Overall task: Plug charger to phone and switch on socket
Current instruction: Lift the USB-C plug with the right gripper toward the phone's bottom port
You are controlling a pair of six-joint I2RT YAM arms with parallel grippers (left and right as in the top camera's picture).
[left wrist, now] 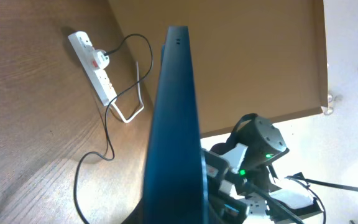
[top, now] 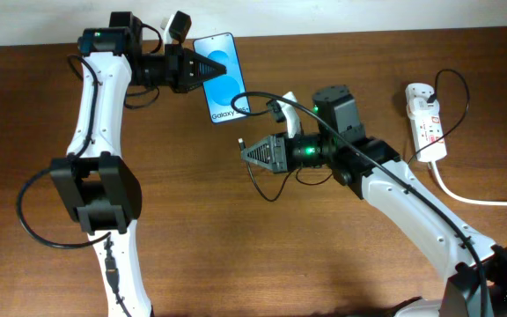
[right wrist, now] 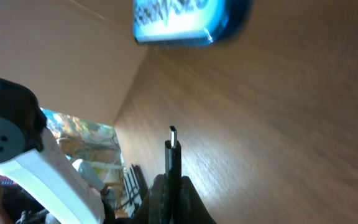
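Note:
The phone (top: 222,81) has a blue screen with "Galaxy" text and is held up off the table at the back. My left gripper (top: 208,68) is shut on its upper part. In the left wrist view the phone (left wrist: 174,124) shows edge-on, filling the middle. My right gripper (top: 246,151) is shut on the charger's plug (right wrist: 173,152), whose tip (right wrist: 172,132) points toward the phone's lower end (right wrist: 179,22), still apart from it. The thin black cable (top: 267,189) hangs below the gripper. The white socket (top: 425,119) lies at the far right, also in the left wrist view (left wrist: 92,59).
A thick white lead (top: 465,194) runs from the socket off the right edge. A thin black cable (top: 456,84) loops from the plug in the socket. The table's back edge meets a pale wall (top: 324,13).

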